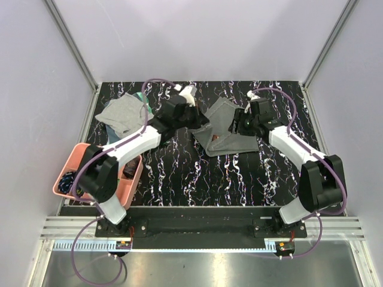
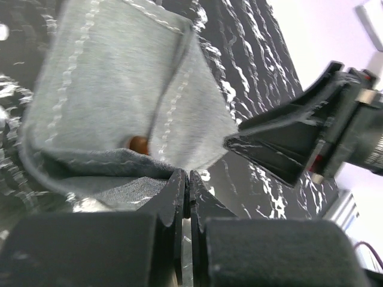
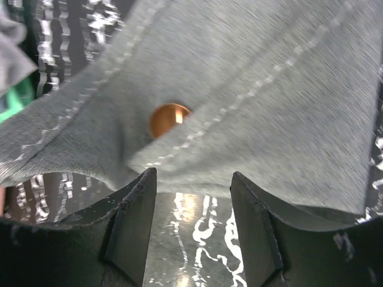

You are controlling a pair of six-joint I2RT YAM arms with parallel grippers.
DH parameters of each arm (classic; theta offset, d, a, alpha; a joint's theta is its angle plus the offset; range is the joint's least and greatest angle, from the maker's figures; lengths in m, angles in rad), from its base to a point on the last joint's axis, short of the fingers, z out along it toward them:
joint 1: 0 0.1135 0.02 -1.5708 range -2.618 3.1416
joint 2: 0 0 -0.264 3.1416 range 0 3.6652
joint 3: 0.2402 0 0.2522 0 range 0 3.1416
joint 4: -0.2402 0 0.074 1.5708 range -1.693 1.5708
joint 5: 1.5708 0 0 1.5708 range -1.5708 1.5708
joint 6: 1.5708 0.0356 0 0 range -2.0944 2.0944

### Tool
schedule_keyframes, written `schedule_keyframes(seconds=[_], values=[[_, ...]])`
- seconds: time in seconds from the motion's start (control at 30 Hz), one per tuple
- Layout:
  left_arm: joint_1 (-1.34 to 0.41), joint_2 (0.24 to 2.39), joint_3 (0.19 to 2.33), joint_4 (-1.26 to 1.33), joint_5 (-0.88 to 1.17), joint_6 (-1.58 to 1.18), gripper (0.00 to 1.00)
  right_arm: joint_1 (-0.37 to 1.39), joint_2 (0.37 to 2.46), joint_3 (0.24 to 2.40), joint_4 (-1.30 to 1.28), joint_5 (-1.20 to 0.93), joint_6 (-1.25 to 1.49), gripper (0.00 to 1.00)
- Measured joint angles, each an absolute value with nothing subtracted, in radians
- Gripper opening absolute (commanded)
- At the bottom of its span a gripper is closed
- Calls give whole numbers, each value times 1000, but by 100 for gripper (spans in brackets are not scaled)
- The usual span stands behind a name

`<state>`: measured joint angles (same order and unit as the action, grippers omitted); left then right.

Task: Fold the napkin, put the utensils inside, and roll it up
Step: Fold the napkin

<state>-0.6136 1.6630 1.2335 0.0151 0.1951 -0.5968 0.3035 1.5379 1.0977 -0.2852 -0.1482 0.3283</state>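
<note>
The dark grey napkin [image 1: 230,131] lies folded on the black marbled table, its left side lifted. My left gripper [image 1: 200,122] is at that left edge, and the left wrist view shows its jaws [image 2: 189,176] shut with the napkin's [image 2: 119,101] fold running into the tips. The copper spoon's round bowl [image 3: 167,119] peeks out from under a hemmed flap [image 2: 139,143]; the rest of the utensils is hidden inside the cloth. My right gripper [image 3: 191,179] stands open at the napkin's [image 3: 257,89] right edge, with the cloth's edge and bare table between its fingers [image 2: 281,143].
A lighter grey cloth over a green item [image 1: 122,113] lies at the back left. A pink basket [image 1: 70,160] holding small objects sits by the left arm. Enclosure walls and metal posts ring the table.
</note>
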Motion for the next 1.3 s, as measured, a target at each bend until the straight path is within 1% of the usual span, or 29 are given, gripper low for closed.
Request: schedule_keyframes(seconds=[0.2,0.33,0.53,0.67,0.7,0.73,0.77,0.8,0.83,0.9,0.93,1.03,1.13,1.3], values=[[-678,1777,1347,13,221,-569,0,294,1522,1031,-300,-143,330,63],[-714,1878,1444,16,248,-557,0,295,1475,992,-303,-140,329,64],[-746,2011,1536,17,287,-553,0,294,1398,919,-301,-106,343,65],[-759,2085,1576,17,311,-554,1,293,1382,870,-303,-88,361,66],[-760,2102,1584,19,321,-554,21,292,1382,862,-304,-88,364,67],[-761,2118,1591,22,332,-554,30,292,1382,854,-304,-88,368,67],[-761,2139,1599,26,345,-557,35,290,1382,847,-305,-88,371,67],[-761,2146,1601,27,352,-559,49,289,1382,844,-305,-89,372,67],[-762,2158,1606,27,360,-561,59,286,1382,842,-305,-91,373,67],[-761,2172,1614,24,369,-560,75,273,1382,842,-302,-97,373,68],[-761,2173,1617,22,368,-559,80,266,1382,842,-299,-99,373,68],[-751,2171,1635,16,358,-557,87,242,1382,842,-292,-109,371,68],[-722,2150,1644,15,355,-565,91,222,1388,846,-273,-135,366,68],[-616,2038,1630,-7,347,-564,92,209,1479,905,-232,-205,356,68]])
